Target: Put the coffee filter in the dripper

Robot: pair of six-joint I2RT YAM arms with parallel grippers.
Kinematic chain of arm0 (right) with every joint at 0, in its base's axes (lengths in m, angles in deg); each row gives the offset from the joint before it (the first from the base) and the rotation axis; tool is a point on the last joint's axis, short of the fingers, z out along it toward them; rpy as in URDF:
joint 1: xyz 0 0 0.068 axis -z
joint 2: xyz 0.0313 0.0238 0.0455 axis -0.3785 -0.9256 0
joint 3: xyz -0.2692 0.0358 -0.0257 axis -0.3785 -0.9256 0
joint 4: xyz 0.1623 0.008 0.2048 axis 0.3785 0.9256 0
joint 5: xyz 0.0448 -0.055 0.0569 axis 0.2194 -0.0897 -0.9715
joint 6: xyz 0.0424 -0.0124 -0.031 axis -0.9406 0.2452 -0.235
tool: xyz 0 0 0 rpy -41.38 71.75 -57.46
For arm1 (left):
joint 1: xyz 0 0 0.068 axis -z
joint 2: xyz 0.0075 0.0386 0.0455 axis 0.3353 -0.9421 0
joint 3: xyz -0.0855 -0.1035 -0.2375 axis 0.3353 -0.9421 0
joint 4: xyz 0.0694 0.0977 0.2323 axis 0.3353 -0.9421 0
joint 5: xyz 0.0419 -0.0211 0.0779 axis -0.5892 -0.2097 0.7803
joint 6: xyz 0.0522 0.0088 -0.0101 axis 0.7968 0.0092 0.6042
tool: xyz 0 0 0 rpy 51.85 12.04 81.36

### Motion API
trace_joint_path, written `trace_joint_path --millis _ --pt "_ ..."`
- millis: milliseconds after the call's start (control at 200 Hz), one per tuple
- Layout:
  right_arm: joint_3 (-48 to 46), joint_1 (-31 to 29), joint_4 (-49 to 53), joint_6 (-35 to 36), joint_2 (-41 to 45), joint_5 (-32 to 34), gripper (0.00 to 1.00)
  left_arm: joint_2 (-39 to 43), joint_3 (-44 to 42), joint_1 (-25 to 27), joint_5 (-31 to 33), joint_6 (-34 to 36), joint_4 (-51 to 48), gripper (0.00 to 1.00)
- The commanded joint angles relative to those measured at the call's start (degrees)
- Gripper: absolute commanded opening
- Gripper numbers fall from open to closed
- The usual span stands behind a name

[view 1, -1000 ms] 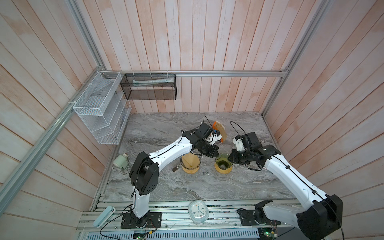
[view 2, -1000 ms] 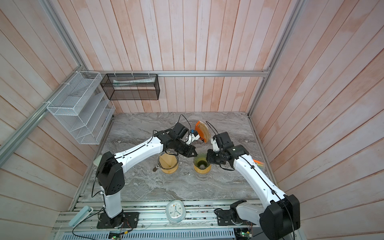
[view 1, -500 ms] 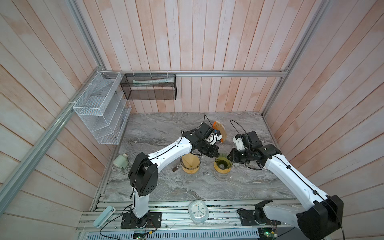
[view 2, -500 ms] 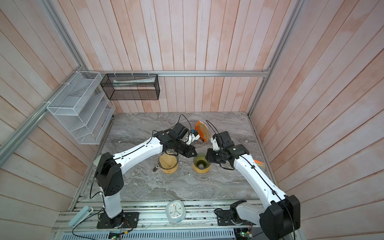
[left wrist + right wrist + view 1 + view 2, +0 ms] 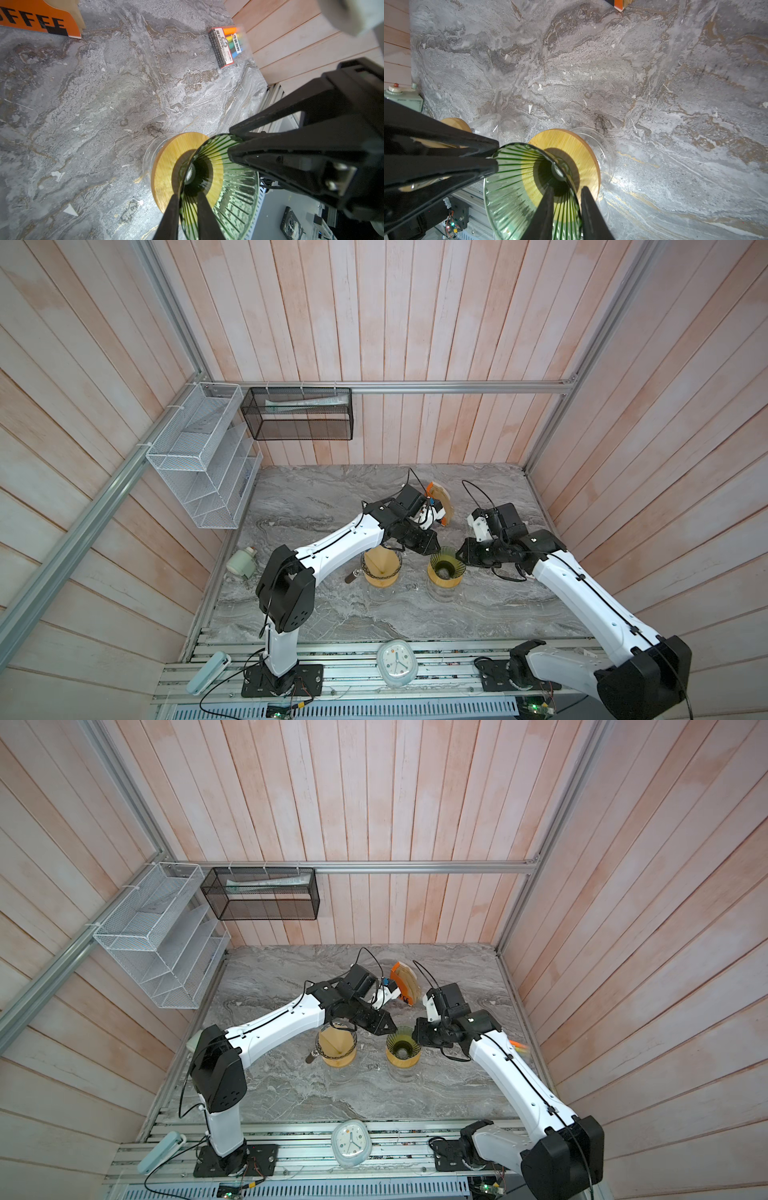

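Observation:
A green ribbed glass dripper (image 5: 444,568) (image 5: 402,1048) stands on a wooden collar over a glass server, its cone holding nothing. My left gripper (image 5: 434,549) (image 5: 188,195) straddles its rim on the left side, jaws slightly open, the glass wall (image 5: 234,187) between the fingers. My right gripper (image 5: 459,558) (image 5: 566,189) straddles the opposite rim the same way, open, one finger inside the cone (image 5: 512,187). A brown paper coffee filter (image 5: 380,566) (image 5: 336,1046) sits in a second, clear dripper just to the left.
An orange "COFFEE" holder (image 5: 440,502) (image 5: 41,20) with stacked filters stands behind the drippers. A highlighter pack (image 5: 226,45) lies by the right wall. A pale green bottle (image 5: 241,566) is at the left edge, a clock (image 5: 397,664) on the front rail, and wire racks (image 5: 203,456) on the wall.
The left gripper's jaws have parted a little at the green dripper's rim. Both arms and both drippers otherwise stay where they were.

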Motion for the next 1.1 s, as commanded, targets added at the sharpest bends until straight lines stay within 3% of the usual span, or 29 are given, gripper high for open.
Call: trace_joint_path --millis 0,490,600,675,1095 --pt "-0.1 -0.2 1.2 -0.3 1.4 0.5 0.23 2.1 -1.2 0.3 -2.1 0.0 1.0 0.2" --pt "0.2 -0.2 2.2 -0.6 2.7 1.6 0.24 1.9 -0.8 0.5 -3.8 -0.7 1.6 0.2" --pt "0.5 -0.3 2.3 -0.6 3.0 1.8 0.26 2.4 -0.6 0.5 -2.3 -1.2 2.3 0.21" --pt "1.0 -0.2 2.6 -0.6 3.1 1.9 0.27 3.0 -0.4 0.5 0.8 -1.9 2.5 0.28" --pt "1.9 -0.2 4.5 -0.9 5.3 2.2 0.28 7.3 -1.4 0.4 3.3 -1.5 0.3 0.27"
